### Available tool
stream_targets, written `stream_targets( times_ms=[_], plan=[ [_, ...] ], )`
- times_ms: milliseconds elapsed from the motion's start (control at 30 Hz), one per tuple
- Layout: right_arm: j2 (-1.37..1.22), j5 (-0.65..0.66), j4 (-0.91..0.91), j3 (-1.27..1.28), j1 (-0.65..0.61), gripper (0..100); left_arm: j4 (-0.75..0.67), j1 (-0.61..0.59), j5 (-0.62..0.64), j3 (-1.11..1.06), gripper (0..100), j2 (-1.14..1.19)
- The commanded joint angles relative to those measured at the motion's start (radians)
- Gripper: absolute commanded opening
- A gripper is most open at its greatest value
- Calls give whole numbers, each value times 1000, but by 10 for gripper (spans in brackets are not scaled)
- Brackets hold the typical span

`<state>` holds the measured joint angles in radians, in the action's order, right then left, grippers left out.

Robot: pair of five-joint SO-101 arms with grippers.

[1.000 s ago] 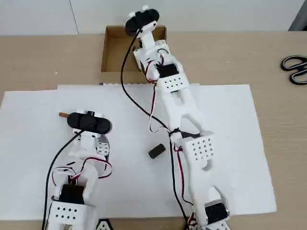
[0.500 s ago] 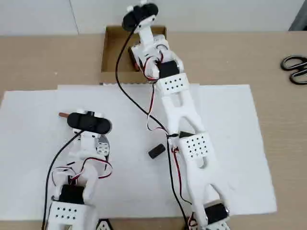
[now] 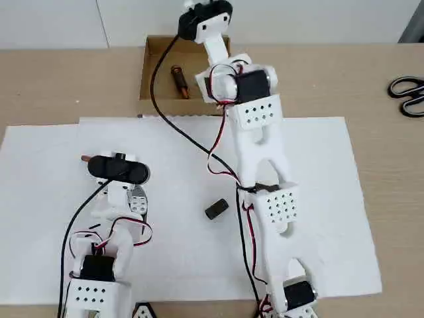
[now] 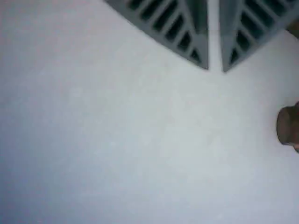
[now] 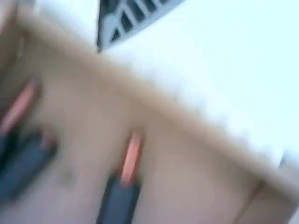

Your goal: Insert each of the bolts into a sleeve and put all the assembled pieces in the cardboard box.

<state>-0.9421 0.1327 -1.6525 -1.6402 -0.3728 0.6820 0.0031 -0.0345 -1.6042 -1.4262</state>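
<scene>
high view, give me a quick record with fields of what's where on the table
box: far side of the table, just beyond the paper
piece: bolt in sleeve, lying in the box
sleeve: loose on the paper, between the arms
bolt: on the paper, partly hidden by the left arm
right arm: stretched over the box
scissors: bare table, far right

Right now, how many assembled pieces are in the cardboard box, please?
3 in the cardboard box: one piece lies open, two more pieces beside it; more may be hidden.
</scene>
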Motion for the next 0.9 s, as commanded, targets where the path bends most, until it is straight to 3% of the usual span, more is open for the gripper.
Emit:
stream_targets(
  times_ms=[0, 167, 333, 533, 867],
  plan=[
    [130, -5, -33, -23, 5, 176, -28, -5, 0, 5, 6, -11],
    [251, -5, -44, 204, -4, 176, -69, -110, 44, 7, 6, -11],
    [552, 6, -39, 658, -7, 176, -71, -135, 66, 7, 7, -11],
    [863, 173, -33, 1180, -5, 177, -71, -137, 66, 7, 7, -11],
    [1113, 542, -22, 1680, 25, 179, -71, -138, 64, 5, 7, -11]
  ],
)
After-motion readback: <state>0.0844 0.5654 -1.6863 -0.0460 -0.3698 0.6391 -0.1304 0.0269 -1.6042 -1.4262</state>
